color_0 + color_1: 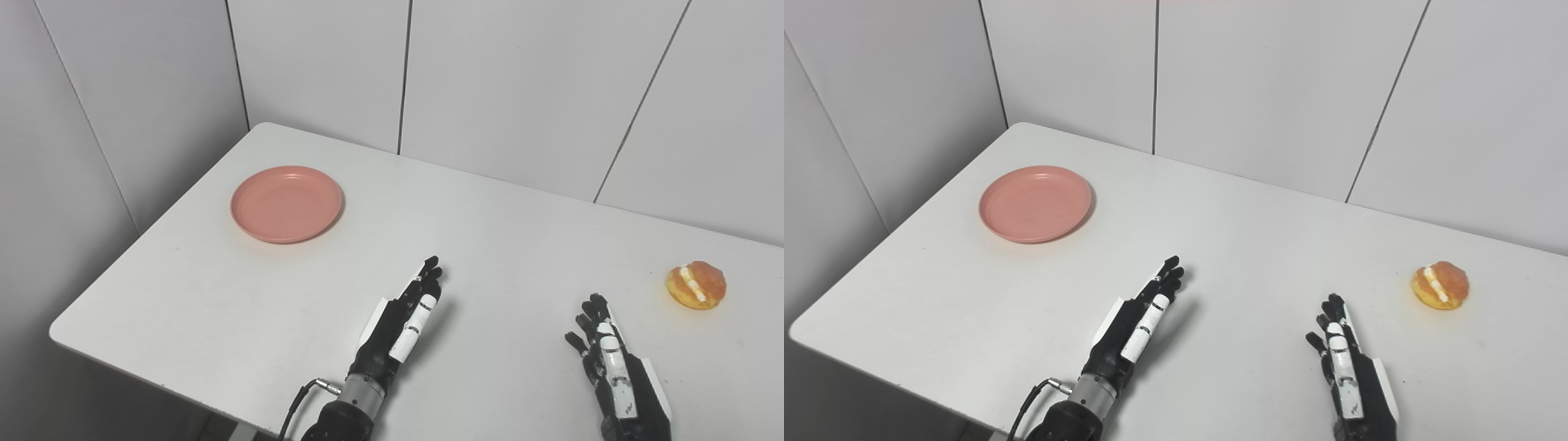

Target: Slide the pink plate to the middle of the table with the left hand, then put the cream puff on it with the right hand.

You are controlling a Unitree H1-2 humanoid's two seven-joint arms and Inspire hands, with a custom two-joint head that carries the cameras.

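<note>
Left robot hand point(404, 321) and right robot hand point(612, 361) seemingly empty, fingers extended, pink plate point(286, 203) and cream puff point(696, 285) unobstructed

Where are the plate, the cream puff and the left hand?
plate point(286, 203): left eye view, its centre.
cream puff point(696, 285): left eye view, its cream seam.
left hand point(1133, 331): right eye view, its back.

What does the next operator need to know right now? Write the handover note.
Left hand: open, empty, fingers extended over the table's near middle, well short of the plate.
Right hand: open, empty, near the front edge, apart from the puff.
Round pink plastic plate: empty, at the far left of the white table, not yet slid.
Golden cream puff with white filling: lying on the table at the far right, untouched.
Done: nothing.
Left: slide the plate to the middle with the left hand, then place the puff on it with the right hand.
</note>
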